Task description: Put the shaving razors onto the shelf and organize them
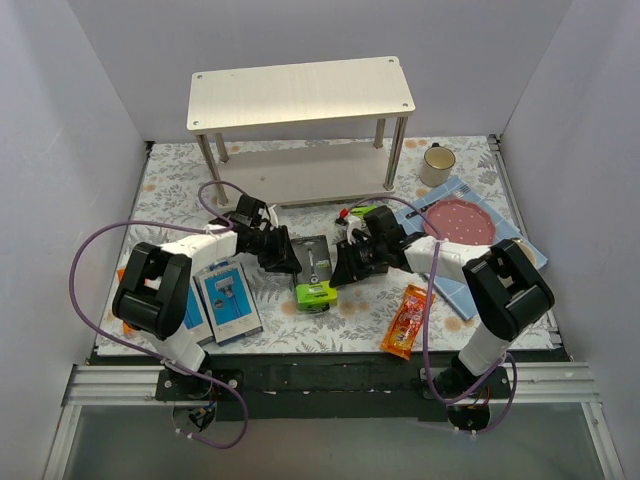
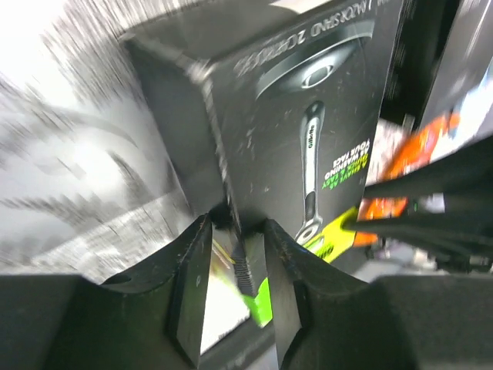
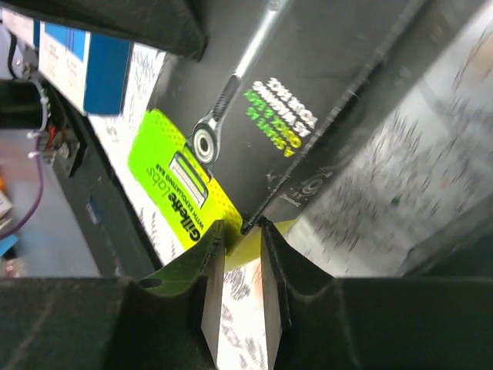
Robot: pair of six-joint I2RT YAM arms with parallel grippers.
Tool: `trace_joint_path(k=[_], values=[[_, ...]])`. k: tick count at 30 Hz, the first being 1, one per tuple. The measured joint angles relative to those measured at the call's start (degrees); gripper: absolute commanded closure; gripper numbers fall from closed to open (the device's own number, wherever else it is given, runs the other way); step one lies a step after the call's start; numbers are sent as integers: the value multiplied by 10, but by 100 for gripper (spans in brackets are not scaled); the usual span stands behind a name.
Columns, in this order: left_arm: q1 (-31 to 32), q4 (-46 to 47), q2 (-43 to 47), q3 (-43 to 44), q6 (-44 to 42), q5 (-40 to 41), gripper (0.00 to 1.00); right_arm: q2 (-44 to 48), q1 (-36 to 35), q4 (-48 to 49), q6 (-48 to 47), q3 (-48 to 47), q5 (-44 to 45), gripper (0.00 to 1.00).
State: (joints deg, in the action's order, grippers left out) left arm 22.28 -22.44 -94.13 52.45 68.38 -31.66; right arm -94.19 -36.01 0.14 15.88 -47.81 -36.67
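Observation:
A black razor box with a lime-green end (image 1: pixel 316 268) is on the floral mat below the shelf (image 1: pixel 300 95), between both grippers. My left gripper (image 1: pixel 284 256) is opening by its left edge, and the box edge sits between the fingers in the left wrist view (image 2: pixel 239 231). My right gripper (image 1: pixel 346 264) is opening by its right edge at the lime corner (image 3: pixel 243 230). A second lime-ended box (image 1: pixel 368 211) peeks out behind the right arm. Two blue-and-white boxes (image 1: pixel 228 300) lie at the near left. An orange packet (image 1: pixel 405 318) lies at the near right.
A pink plate (image 1: pixel 460 218) rests on a blue mat at the right, and a beige mug (image 1: pixel 437 163) stands behind it. White walls close in on both sides. The shelf's lower board (image 1: pixel 300 170) and top board hold nothing.

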Motion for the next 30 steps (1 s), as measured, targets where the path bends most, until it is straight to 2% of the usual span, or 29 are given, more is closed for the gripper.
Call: trace_joint_path(k=[2, 3, 4, 7, 11, 15, 21, 26, 30], values=[[-10, 3, -10, 19, -3, 14, 63, -10, -2, 0, -10, -21, 12, 63], [-14, 4, -11, 23, -3, 19, 54, -11, -3, 0, -16, -26, 20, 56], [-16, 6, -10, 25, -3, 22, 50, -9, -4, 1, -23, -28, 28, 53], [-15, 2, 6, 23, 0, 23, 39, 19, -9, -5, -34, -21, 57, 48], [-14, -8, 85, -8, 4, 18, 40, 134, -12, -31, -41, 21, 79, 48], [-14, -21, 179, -53, 4, 9, 44, 216, -12, -28, -38, 81, 53, 50], [-14, 16, 182, -153, 12, -28, 46, 196, -13, 43, 33, 195, -13, 50], [-14, 83, 143, -186, 34, -78, 49, 165, -13, 132, 111, 212, -28, 51], [-11, 158, 112, -187, 57, -109, 51, 157, -13, 184, 160, 211, -26, 56]])
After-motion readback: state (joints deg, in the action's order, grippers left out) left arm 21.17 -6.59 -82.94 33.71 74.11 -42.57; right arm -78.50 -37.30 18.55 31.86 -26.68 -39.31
